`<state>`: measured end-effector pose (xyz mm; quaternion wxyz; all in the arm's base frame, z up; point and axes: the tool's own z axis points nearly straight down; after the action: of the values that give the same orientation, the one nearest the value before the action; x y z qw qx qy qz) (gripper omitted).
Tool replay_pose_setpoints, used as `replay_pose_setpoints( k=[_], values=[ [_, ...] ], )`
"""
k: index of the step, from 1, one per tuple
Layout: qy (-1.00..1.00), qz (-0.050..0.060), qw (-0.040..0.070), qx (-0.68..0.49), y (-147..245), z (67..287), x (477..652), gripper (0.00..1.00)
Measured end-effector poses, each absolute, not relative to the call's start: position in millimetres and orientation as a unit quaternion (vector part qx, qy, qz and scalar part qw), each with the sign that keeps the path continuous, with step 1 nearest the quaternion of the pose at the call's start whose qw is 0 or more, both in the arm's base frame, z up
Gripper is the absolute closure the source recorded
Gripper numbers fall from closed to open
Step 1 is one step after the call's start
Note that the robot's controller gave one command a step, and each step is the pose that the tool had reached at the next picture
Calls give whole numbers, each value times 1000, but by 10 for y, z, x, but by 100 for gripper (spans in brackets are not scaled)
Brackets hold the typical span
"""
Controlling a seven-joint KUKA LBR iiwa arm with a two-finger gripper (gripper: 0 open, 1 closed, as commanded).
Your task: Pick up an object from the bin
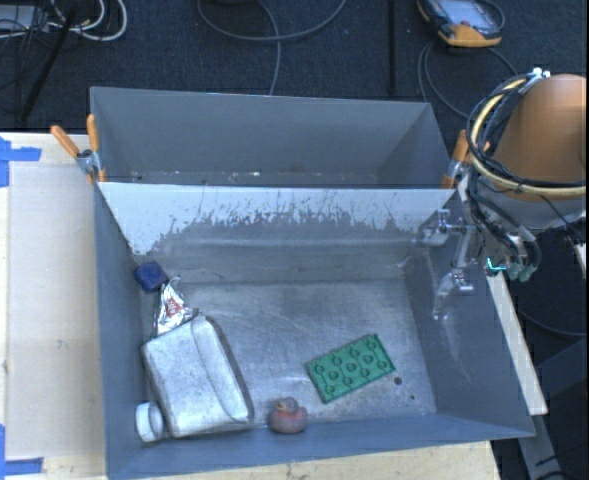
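Observation:
My gripper (455,260) hangs at the bin's right wall, above the sloping side and apart from every loose thing. Nearest to it is a flat green studded building plate (350,367), lying tilted on the floor below and to its left. A small reddish round thing (288,417) rests near the front wall, left of the plate. Nothing shows between the gripper's tips.
A flattened silver bottle with a white cap (196,378) lies in the front left corner. A crumpled foil wrapper (171,308) and a small blue piece (150,275) sit behind it along the left wall. The arm with its orange dome stands outside the right rim.

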<state>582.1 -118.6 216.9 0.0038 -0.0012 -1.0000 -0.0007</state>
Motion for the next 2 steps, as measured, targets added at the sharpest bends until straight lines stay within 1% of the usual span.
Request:
replay_pose_setpoints(
  k=[1,2],
  values=[
    [-1000,-2,7,-30,-1023,1249,5125,0],
    [-992,0,-9,-127,-605,735,4985,0]
  ],
)
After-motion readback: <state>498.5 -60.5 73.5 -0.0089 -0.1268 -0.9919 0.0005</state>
